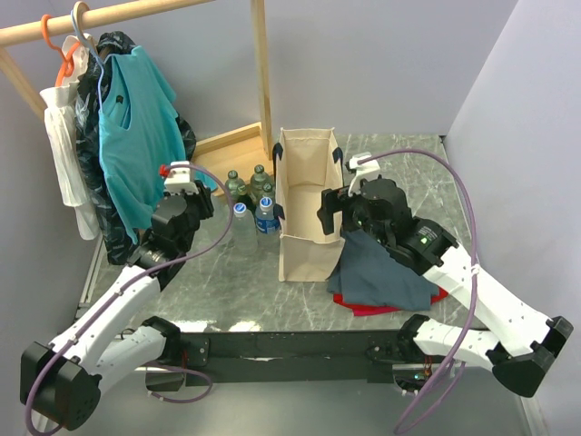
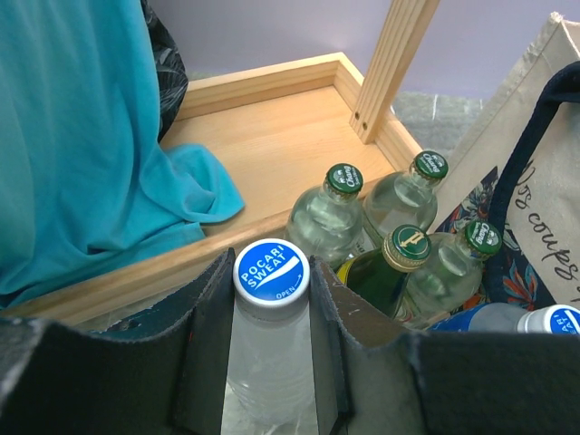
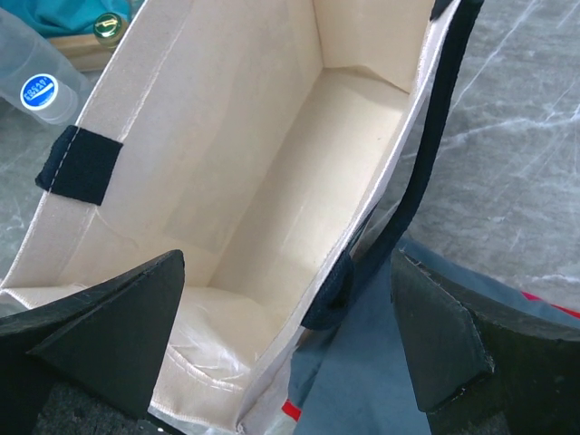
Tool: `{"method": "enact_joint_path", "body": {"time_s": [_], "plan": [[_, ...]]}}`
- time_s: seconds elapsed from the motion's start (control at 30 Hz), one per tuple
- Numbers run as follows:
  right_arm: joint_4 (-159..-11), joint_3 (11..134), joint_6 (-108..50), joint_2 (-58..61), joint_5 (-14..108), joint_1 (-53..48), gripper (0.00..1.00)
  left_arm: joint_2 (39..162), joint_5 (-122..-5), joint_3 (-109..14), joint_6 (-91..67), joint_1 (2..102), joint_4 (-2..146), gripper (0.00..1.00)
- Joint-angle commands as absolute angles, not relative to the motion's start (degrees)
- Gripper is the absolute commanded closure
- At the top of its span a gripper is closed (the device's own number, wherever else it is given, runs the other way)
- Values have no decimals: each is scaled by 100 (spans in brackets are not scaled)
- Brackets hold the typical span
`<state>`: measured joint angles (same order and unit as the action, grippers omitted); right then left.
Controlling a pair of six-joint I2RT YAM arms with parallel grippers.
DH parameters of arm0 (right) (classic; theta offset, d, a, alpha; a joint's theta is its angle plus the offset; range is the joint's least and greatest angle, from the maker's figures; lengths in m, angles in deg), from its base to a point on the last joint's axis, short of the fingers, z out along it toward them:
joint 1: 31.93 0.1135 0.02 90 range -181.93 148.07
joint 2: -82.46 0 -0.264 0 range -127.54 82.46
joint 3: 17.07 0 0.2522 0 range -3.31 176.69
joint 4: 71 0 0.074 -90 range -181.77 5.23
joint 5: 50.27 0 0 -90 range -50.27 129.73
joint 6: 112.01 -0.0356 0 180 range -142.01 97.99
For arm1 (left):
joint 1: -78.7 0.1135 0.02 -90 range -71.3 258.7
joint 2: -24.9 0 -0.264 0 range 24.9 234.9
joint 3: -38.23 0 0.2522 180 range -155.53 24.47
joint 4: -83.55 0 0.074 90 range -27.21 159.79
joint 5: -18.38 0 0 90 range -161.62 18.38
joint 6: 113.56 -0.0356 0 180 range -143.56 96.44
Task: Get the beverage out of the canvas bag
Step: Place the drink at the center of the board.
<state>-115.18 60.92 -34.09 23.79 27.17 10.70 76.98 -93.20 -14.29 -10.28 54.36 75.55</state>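
Well, your left gripper (image 2: 270,294) hugs the bottle (image 2: 271,270) — outside the canvas bag (image 3: 254,163). Your right gripper (image 3: 285,335) is wide open.

Canvas bag (image 1: 304,254) upright, open — bottle (image 2: 271,272) outside

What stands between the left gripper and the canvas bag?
The left gripper grips a blue-capped bottle; green-capped bottles stand between it and the canvas bag, per the left wrist view.

I can only see part of the clear plastic bottle with the blue and white cap (image 2: 271,272). The dark left fingers (image 2: 204,353) hide its sides, and its bottom shows between them. The tall beige canvas bag (image 2: 553,227) is cut off at the right edge. The folded grey-blue cloth (image 1: 381,271) covers most of a flat red thing (image 1: 359,307), and I cannot tell what it is.
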Motion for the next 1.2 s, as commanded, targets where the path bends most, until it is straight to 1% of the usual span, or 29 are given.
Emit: {"method": "enact_joint_path", "body": {"time_s": [0.0,0.3,0.67,0.9,1.17], "plan": [[-11315,6331,-3370,2349,2672,1122,0,7500,-9263,-1447,-844,5462,9106,99],[-11289,6331,-3353,2296,2645,1113,0,7720,-9412,-1314,-914,5462,9457,99],[-11333,6366,-3326,2199,2549,1122,0,8273,-9412,-1446,-950,5462,9686,99],[-11386,6419,-3326,2103,2478,1122,0,8247,-9526,-1122,-941,5462,10151,99],[-11473,6533,-3335,1936,2391,1113,0,8414,-9500,-1165,-985,5462,10099,99]]}}
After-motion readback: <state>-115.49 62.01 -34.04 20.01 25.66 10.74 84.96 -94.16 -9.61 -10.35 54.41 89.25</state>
